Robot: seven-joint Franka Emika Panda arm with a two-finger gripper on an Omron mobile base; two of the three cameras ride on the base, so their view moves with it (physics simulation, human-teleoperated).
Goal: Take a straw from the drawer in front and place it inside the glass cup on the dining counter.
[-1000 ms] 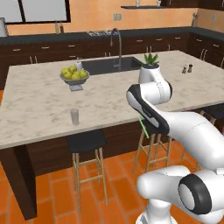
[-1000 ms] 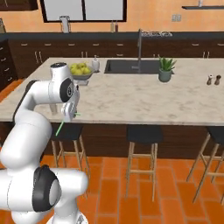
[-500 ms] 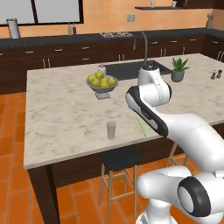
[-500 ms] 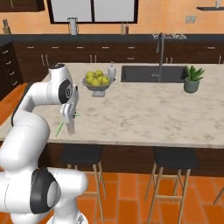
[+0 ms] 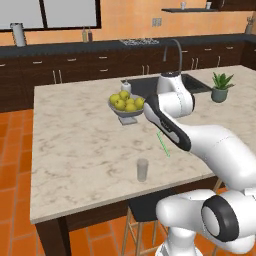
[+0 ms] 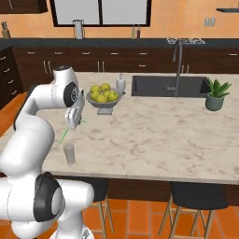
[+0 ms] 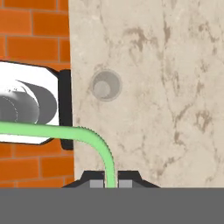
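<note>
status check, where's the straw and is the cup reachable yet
Tool shut on the straw, above the dining counter. Glass cup upright near the counter's front edge, straw not in it. Fruit bowl sits farther back.

The robot is a glossy white articulated arm (image 5: 215, 145) built from thick, rounded tubular links, with dark grey to black circular caps and bands at each joint. A broad black stripe runs along the forearm link, and a large round black joint disc with a grey ring sits on the lower body. The small two-finger gripper (image 7: 111, 183) has dark fingertips with light grey pads.
</note>
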